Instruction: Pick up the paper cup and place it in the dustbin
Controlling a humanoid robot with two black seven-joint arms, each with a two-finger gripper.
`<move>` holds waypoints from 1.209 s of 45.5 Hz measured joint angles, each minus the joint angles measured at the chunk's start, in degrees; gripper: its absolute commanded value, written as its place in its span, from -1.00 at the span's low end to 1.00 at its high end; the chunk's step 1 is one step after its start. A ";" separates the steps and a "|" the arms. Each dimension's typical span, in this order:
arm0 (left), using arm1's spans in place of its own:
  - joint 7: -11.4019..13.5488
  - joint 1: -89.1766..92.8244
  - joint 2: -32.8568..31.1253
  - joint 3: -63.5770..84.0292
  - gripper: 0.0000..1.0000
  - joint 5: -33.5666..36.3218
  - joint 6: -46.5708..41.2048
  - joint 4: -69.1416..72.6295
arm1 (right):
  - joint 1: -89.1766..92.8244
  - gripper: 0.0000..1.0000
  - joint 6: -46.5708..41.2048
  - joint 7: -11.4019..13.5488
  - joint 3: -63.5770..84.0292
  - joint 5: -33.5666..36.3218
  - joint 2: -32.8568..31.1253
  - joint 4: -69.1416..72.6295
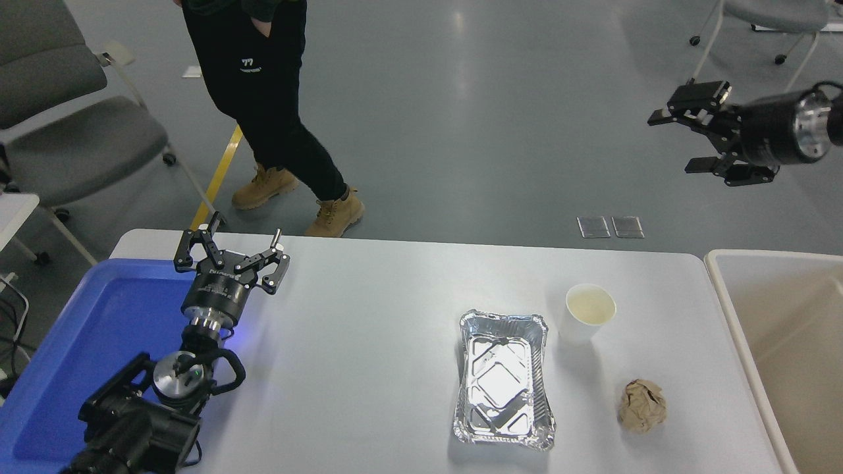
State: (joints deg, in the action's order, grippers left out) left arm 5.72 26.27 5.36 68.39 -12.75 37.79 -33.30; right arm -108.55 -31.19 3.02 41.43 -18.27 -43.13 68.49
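The white paper cup stands upright on the white table, right of the middle, its pale inside showing. The beige dustbin sits off the table's right end, cut by the picture's edge. My right gripper hangs open and empty high at the upper right, far above and behind the cup, its fingers pointing left. My left gripper is parked open at the table's left, over the edge of the blue tray.
A rectangular foil tray lies just left of the cup. A crumpled brown paper ball sits in front of the cup. The blue tray fills the left end. A person walks behind the table; grey chairs stand at the left.
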 measured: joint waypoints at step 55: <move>0.00 0.01 0.00 0.00 0.98 -0.07 -0.09 -0.01 | -22.14 1.00 -11.45 -0.10 20.84 4.80 13.75 19.42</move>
State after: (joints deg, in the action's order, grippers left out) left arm 5.71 26.28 5.36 68.39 -12.82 37.71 -33.31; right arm -130.69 -42.64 2.91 62.27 -13.47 -29.38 87.91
